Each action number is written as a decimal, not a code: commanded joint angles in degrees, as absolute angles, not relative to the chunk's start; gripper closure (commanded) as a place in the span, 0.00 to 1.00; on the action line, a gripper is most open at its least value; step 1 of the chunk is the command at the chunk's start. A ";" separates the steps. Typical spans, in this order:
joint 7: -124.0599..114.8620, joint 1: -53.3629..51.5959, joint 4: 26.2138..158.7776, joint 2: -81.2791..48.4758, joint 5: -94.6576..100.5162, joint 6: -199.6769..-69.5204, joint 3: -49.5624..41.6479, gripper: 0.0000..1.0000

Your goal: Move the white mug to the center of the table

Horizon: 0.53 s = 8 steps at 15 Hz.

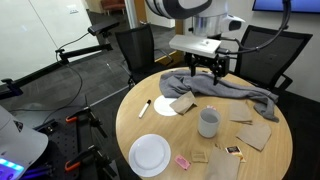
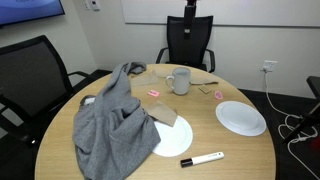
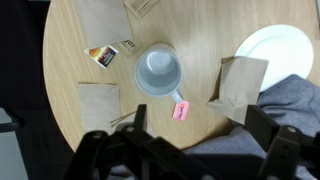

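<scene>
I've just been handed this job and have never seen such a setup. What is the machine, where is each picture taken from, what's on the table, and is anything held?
The machine is a single robot arm ending in a two-fingered gripper. Two pictures come from cameras standing outside the robot, at different places around the round table. The third comes from a camera on the wrist, looking down. On the table are the white mug, two white plates, a crumpled grey cloth, brown paper napkins, a marker and a small pink item. The gripper is open and holds nothing. It hangs above the table near the cloth, and the mug stands untouched.
</scene>
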<state>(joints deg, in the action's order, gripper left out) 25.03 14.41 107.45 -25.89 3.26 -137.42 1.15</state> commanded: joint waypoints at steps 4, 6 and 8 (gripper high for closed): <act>19.66 10.33 121.96 -10.40 3.74 -131.27 -0.89 0.00; 18.31 9.21 123.90 -7.81 4.33 -129.56 -1.34 0.00; 17.56 8.48 125.32 -5.98 4.57 -128.42 -1.50 0.00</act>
<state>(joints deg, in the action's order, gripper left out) 20.03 10.52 121.41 -10.87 3.54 -130.74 -0.12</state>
